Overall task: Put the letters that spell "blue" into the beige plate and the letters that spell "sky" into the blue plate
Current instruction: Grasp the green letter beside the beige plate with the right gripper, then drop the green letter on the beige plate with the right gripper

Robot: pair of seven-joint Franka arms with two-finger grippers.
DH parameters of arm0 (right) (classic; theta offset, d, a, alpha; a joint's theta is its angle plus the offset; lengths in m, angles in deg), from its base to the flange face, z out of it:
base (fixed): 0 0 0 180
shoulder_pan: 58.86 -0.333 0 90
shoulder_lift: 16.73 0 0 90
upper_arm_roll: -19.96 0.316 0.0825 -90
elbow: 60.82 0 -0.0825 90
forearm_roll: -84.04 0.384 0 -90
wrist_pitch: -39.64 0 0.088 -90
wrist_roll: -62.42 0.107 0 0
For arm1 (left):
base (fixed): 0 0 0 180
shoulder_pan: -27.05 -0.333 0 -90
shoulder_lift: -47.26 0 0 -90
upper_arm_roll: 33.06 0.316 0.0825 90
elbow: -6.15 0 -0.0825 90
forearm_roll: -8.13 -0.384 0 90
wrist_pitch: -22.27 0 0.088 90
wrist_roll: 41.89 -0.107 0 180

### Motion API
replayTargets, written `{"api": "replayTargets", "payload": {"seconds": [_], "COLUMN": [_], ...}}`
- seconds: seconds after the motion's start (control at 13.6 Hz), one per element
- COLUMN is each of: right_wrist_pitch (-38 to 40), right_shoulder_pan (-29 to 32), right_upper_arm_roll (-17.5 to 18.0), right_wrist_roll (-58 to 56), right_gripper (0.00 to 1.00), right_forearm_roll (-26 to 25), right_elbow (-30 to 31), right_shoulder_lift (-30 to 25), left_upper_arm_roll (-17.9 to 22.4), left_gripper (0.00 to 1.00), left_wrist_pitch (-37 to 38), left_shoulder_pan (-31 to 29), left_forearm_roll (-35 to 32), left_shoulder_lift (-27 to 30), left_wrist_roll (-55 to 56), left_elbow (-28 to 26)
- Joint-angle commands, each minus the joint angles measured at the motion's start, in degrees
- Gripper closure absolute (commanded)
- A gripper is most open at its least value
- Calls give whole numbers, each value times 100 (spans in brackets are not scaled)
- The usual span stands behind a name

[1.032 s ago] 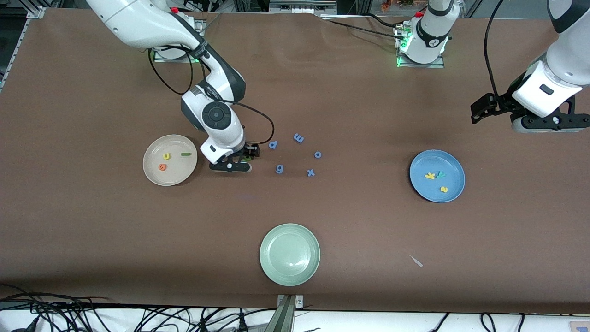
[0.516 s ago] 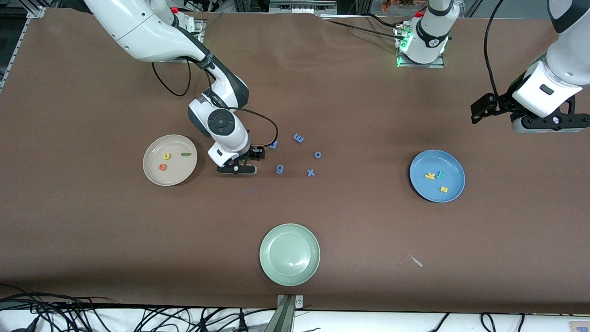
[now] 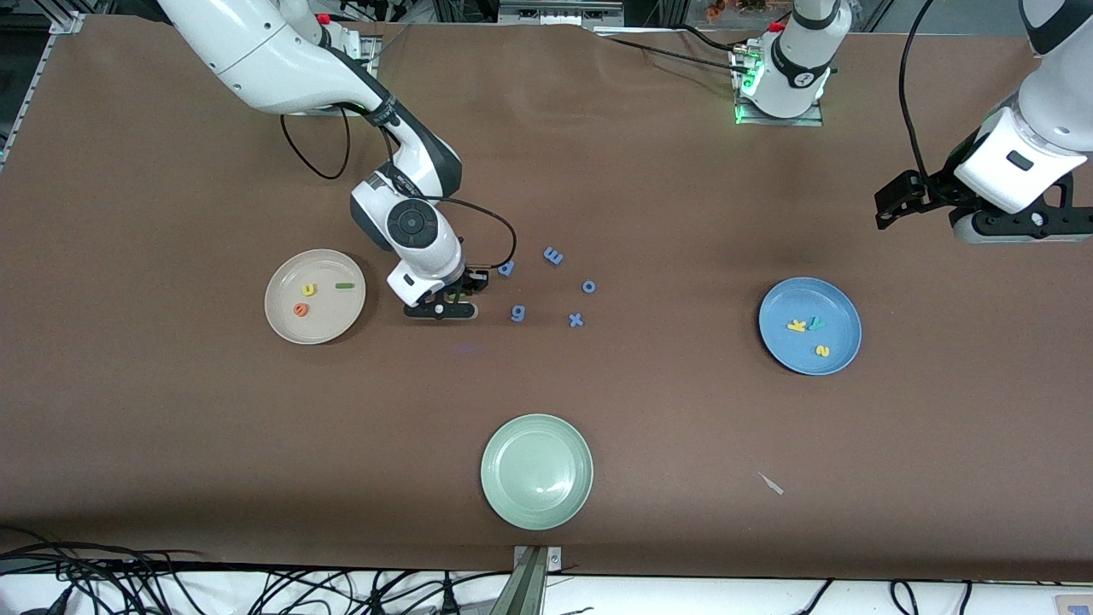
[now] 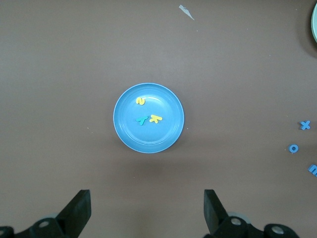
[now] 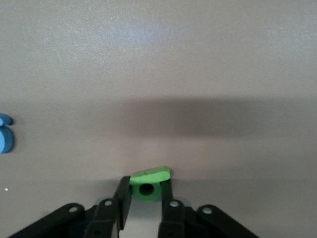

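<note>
The right gripper (image 3: 452, 301) is down low at the table, between the beige plate (image 3: 282, 318) and the blue letters (image 3: 553, 255). Its two fingers (image 5: 123, 194) are pinched on the green "b" (image 5: 148, 184), one on each side of it. The "b" is tilted up a little between them.

The beige plate sits toward the right arm's end of the table. In it lie the yellow "u" (image 3: 309, 289), the green "l" (image 3: 345, 285) and the orange "e" (image 3: 301, 310).

The blue plate (image 3: 841, 303) sits toward the left arm's end. The yellow "k" (image 3: 797, 325), the teal "y" (image 3: 816, 323) and the yellow "s" (image 3: 821, 350) are in it.

The left gripper (image 4: 146, 210) waits up in the air near the blue plate, with its fingers spread wide and nothing in them.

A pale green plate (image 3: 536, 471) sits nearer the front camera than the blue letters.
</note>
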Motion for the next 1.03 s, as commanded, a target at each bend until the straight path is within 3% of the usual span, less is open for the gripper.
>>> {"api": "replayTargets", "payload": {"seconds": [0.0, 0.37, 0.52, 0.81, 0.88, 0.96], "right_wrist_pitch": [4, 942, 1382, 1560, 1508, 1446], "right_shoulder_pan": [34, 393, 438, 464, 464, 464], "right_upper_arm_roll": [0, -71, -368, -1088, -1282, -1440], "right_wrist_roll": [-20, -1151, -2020, -3182, -3420, -3675], "right_gripper": [75, 75, 75, 74, 73, 64], "right_forearm_roll": [-96, 1, 10, 27, 71, 193], "right_elbow": [144, 126, 327, 1521, 1663, 1725], "right_shoulder_lift": [-203, -914, -1397, -2619, -2708, -2753], "left_upper_arm_roll": [28, 28, 28, 28, 28, 28], "left_gripper": [0, 0, 0, 0, 0, 0], "left_wrist_pitch": [128, 137, 137, 137, 137, 137], "left_shoulder_pan": [29, 38, 38, 38, 38, 38], "left_forearm_roll": [138, 138, 138, 138, 138, 138], "left_shoulder_lift": [-7, -16, -16, -16, -16, -16], "left_wrist_roll": [-37, -37, -28, -28, -28, -37], "left_elbow": [109, 109, 109, 109, 109, 109]}}
